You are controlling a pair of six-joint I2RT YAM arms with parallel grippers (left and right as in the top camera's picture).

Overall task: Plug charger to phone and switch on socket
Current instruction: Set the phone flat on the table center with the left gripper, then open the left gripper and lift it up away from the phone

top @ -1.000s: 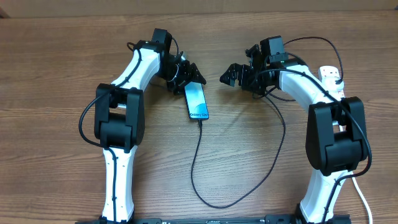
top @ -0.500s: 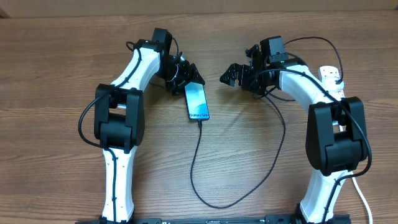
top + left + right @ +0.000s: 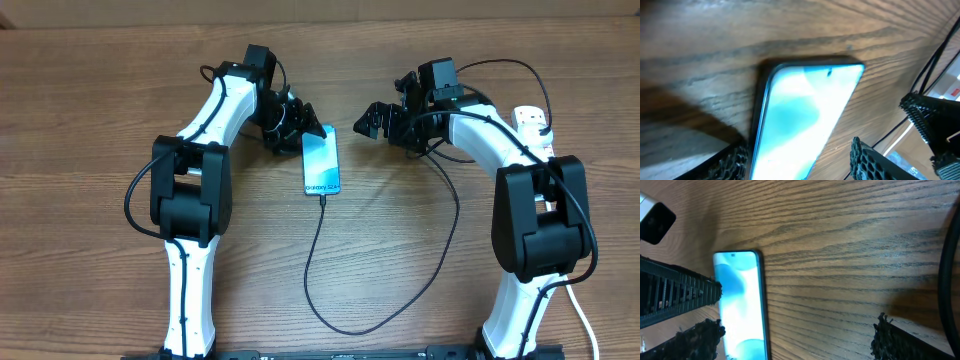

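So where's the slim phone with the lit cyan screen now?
Overhead, the phone lies on the wooden table just left of centre, by the left gripper.

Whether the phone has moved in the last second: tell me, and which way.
Yes. The phone has turned: its far end swung right, toward the power strip, while the end holding the cable stayed almost put.

Looks like a robotics lab bench. White-and-black left arm (image 3: 190, 190) and right arm (image 3: 535, 215) stand at the 6 o'clock edge of a plain wood-grain table (image 3: 80, 250). Socket (image 3: 533, 120) at 3 o'clock, charger (image 3: 330, 318) looping loose toward 6 o'clock.
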